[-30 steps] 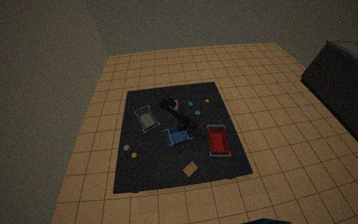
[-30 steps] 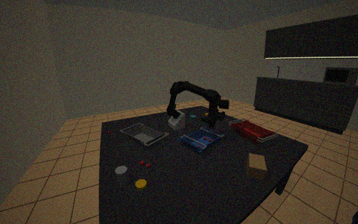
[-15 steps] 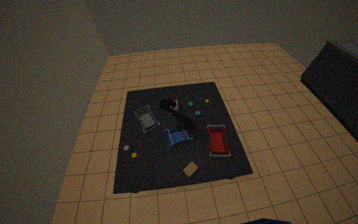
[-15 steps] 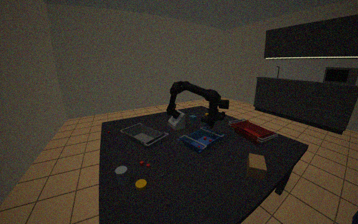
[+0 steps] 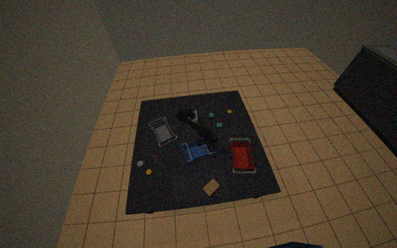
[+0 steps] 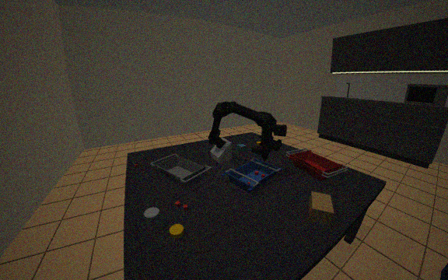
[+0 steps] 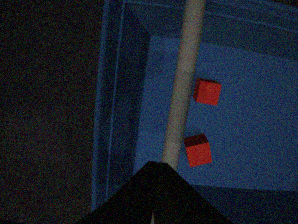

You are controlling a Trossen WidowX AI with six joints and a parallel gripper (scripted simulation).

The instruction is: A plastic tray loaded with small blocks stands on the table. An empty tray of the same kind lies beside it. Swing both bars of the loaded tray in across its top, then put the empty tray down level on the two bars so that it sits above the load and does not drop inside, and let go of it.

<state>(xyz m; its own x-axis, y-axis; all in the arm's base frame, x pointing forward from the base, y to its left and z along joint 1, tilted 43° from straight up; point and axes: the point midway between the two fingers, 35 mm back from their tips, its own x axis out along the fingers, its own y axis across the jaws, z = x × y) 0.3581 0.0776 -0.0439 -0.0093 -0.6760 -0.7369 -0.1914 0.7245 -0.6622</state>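
The loaded blue tray stands mid-table with small red blocks inside. In the wrist view one pale wire bar runs along the tray just inside its left wall, straight up from my fingertips. My gripper is shut at the tray's far right end, tips just above the bar; I see nothing clamped. A clear grey empty tray lies to the left. A red empty tray lies to the right.
The arm's white base stands behind the blue tray. A tan box, a yellow disc, a white disc, loose red bits and teal blocks lie around. A dark counter is off right.
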